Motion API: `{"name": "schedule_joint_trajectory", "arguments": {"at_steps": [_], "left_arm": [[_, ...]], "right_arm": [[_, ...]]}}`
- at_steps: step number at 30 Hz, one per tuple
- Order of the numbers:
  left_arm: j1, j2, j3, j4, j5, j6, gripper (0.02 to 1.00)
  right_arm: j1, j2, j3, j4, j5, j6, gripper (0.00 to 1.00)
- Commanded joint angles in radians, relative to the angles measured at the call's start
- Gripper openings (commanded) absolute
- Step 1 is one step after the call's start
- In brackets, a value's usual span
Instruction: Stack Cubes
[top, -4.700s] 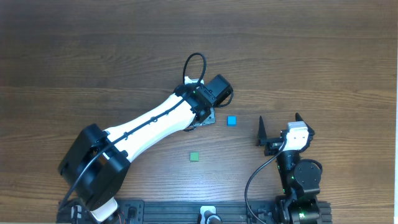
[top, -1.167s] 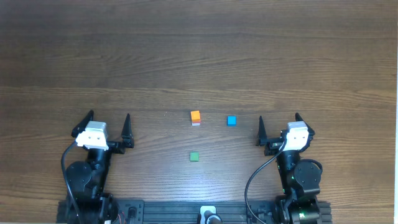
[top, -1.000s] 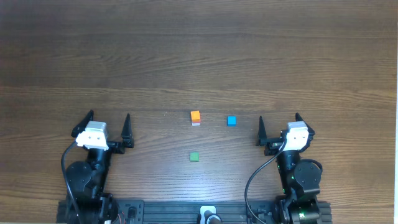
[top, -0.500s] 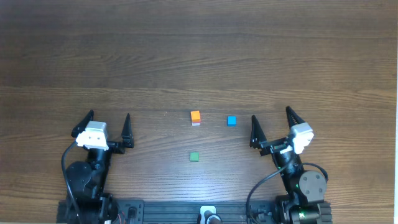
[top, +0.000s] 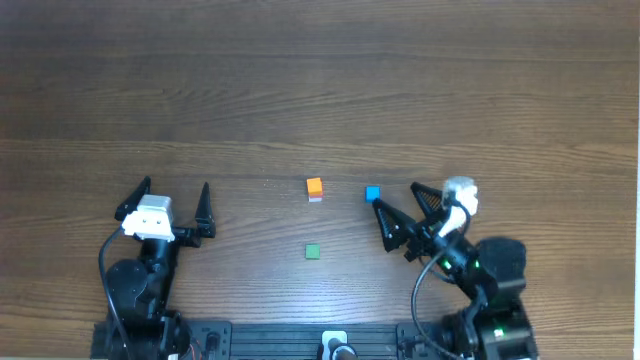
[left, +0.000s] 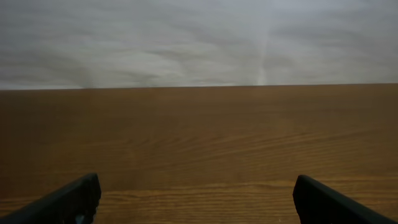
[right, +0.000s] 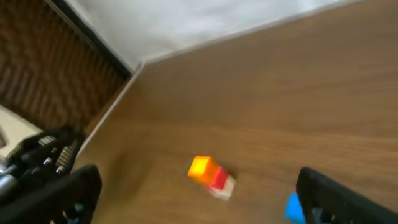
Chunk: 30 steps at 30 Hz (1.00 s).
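An orange cube (top: 314, 185) sits on top of a reddish cube (top: 315, 198) near the table's middle; the right wrist view shows the same stack, orange cube (right: 200, 166) over reddish cube (right: 220, 180). A blue cube (top: 372, 194) lies just right of the stack, and its edge shows in the right wrist view (right: 294, 207). A green cube (top: 312, 252) lies alone nearer the front. My right gripper (top: 394, 197) is open, angled left, its tips high above the table. My left gripper (top: 175, 190) is open at the front left, with bare table ahead of it (left: 199, 193).
The wooden table (top: 320, 90) stretches wide behind the cubes. A black rail (top: 320, 335) with both arm bases runs along the front edge. In the right wrist view the left arm (right: 37, 155) appears far off by the table's edge.
The right gripper has swung left and forward from its rest pose toward the blue cube. The left arm, at the stack 4.7 s ago, has gone back to rest. The blue and green cubes have not moved.
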<state>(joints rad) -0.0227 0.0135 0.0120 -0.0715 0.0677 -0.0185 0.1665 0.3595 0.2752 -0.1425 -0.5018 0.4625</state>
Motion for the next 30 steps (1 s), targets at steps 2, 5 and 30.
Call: {"name": "schedule_joint_trajectory", "arguments": {"at_steps": [2, 5, 30], "left_arm": [[0.005, -0.010, -0.006, -0.001, -0.005, 0.015, 1.000], [0.005, -0.010, -0.006, -0.001, -0.005, 0.014, 0.998], [0.005, -0.010, -0.006, -0.001, -0.005, 0.014, 1.000]], "right_arm": [[0.097, 0.246, 0.283, -0.241, 0.003, -0.053, 0.993], [0.179, 0.381, 0.415, -0.418, 0.107, -0.052, 0.993], [0.856, 1.086, 0.615, -0.611, 0.537, 0.468, 0.993]]}}
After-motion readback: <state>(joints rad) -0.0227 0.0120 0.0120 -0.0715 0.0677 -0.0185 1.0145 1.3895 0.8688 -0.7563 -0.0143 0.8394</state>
